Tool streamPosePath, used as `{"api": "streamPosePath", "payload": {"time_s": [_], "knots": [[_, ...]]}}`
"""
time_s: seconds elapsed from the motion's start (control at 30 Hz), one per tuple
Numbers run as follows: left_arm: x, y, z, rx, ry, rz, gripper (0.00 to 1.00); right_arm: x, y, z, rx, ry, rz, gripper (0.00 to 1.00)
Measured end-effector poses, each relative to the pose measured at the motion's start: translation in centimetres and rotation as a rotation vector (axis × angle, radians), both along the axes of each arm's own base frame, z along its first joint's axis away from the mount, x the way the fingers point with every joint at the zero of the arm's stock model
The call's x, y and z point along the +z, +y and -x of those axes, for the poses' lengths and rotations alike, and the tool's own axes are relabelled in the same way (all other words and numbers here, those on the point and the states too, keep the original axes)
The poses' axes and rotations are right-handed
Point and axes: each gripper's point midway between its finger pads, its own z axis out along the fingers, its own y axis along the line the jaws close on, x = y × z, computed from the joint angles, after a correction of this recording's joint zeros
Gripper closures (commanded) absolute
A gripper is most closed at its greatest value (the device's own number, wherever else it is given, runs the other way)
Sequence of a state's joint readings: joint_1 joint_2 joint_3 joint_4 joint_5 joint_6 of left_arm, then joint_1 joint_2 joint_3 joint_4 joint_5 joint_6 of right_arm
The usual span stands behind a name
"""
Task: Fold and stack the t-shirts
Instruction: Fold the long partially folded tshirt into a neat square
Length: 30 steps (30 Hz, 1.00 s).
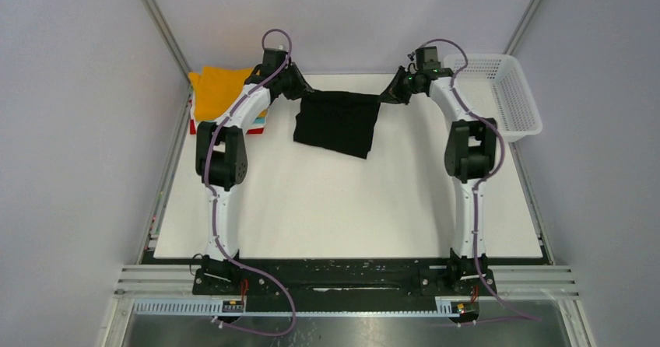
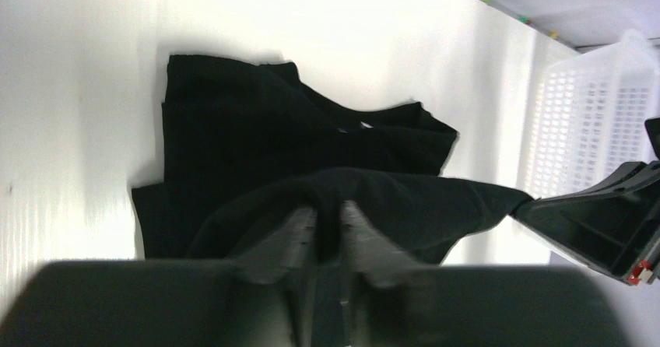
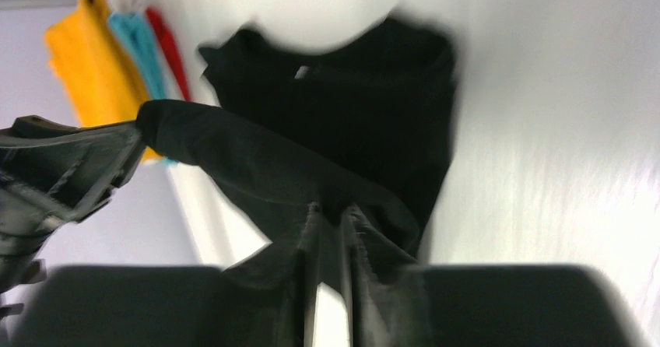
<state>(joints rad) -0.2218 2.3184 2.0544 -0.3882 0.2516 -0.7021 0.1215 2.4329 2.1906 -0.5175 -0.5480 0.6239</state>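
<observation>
Left pincer [image 1: 302, 89] and right pincer [image 1: 387, 96] each pinch a corner of the black t-shirt [image 1: 337, 125], its edge strung between them, the rest lying on the surface [image 1: 342, 207]. Seemingly mid-fold; next, lay that edge down evenly, then release.

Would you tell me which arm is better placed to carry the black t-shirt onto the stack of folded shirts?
Left. Both tools pinch the black t-shirt at its far edge, but the left tool sits beside the orange-topped stack; the right tool is by the basket.
</observation>
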Motion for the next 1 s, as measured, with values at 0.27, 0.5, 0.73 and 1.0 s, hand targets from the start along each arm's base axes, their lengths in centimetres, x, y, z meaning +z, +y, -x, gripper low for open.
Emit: {"api": "streamPosePath", "payload": {"time_s": [0.27,0.5,0.73,1.0], "knots": [[-2.5,0.3,-3.2,0.007,-0.012,0.015,0.01,-3.9,-0.2,-4.1,-0.059,0.001,0.001,0.01],[-0.3,-0.1,0.6,-0.071,-0.012,0.058,0.01,-2.6,0.6,1.4,-0.004,0.03,0.081,0.01],[-3.5,-3.6,3.9,-0.17,0.071,0.113,0.01,-1.8,8.1,5.1,0.152,-0.018,0.026,0.0],[-7.0,-3.3,10.8,-0.166,0.192,0.163,0.01,-6.0,12.9,11.3,0.278,0.087,-0.033,0.0]]}}
